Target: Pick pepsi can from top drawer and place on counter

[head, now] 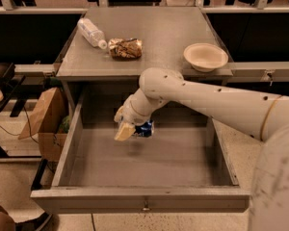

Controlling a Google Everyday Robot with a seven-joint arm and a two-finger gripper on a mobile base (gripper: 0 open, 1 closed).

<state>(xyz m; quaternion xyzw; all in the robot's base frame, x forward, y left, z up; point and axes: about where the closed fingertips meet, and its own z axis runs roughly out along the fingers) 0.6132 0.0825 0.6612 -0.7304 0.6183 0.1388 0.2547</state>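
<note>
pepsi can (146,128) in pincer (130,129), in top drawer (135,199)

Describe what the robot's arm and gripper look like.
The arm is smooth and cream-white, built of thick rounded tubular segments with a bulbous elbow joint and small dark dots along it; no cables show. The gripper, inside the top drawer at the pepsi can, has tan fingers.
</note>
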